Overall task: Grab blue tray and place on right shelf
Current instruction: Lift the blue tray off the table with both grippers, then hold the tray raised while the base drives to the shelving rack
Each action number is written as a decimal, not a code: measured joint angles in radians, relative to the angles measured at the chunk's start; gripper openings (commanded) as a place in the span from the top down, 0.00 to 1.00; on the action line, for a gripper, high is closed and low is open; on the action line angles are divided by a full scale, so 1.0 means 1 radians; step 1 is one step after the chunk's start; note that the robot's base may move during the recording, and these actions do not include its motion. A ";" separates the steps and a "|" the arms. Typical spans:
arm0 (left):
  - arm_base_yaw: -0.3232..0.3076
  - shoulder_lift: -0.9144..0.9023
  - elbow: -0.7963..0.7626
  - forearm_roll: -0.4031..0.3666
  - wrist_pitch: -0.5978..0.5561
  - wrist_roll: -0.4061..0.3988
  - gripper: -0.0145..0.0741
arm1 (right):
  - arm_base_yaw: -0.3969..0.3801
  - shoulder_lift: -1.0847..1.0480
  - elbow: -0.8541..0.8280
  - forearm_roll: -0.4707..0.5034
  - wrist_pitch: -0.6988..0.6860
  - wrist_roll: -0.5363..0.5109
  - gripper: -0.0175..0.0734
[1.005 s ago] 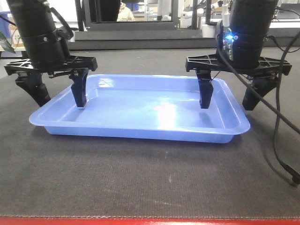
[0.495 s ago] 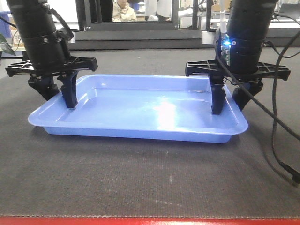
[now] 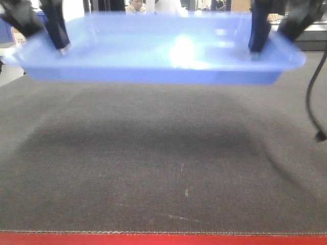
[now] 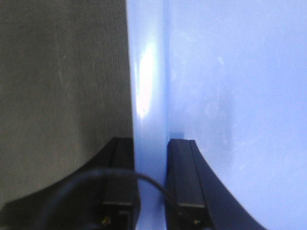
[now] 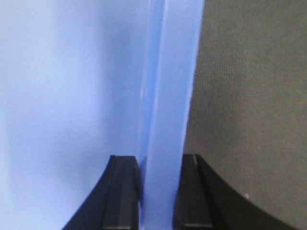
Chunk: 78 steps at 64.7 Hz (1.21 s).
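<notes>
The blue tray [image 3: 153, 51] hangs level in the air above the dark mat [image 3: 163, 168], high in the front view, casting a broad shadow below. My left gripper [image 3: 38, 28] is shut on its left rim, one finger inside the tray and one outside. My right gripper [image 3: 278, 30] is shut on the right rim the same way. In the left wrist view the gripper [image 4: 151, 143] pinches the tray's flared rim [image 4: 148, 72]. In the right wrist view the gripper [image 5: 158, 160] clamps the rim [image 5: 168, 72] too. The right shelf is out of view.
A red table edge [image 3: 163, 240] runs along the bottom of the front view. A black cable [image 3: 312, 102] dangles at the right, ending near the mat. Dark frames and a person [image 3: 135, 6] stand far behind the tray.
Both grippers closed from straddling the rims to pinching them, then rose together. The tray has left the mat and now hangs well above it.
</notes>
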 measured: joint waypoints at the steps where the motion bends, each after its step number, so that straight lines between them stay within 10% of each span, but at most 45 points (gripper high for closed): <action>1: 0.000 -0.016 0.013 0.000 0.002 -0.002 0.89 | 0.010 -0.012 0.004 -0.002 0.005 0.000 0.74; 28: -0.055 -0.403 0.379 -0.020 0.011 -0.082 0.88 | 0.131 -0.206 0.135 0.007 0.103 -0.002 0.74; 78: -0.064 -0.384 0.317 -0.020 0.078 -0.119 0.88 | 0.140 -0.297 0.138 0.038 0.135 -0.004 0.74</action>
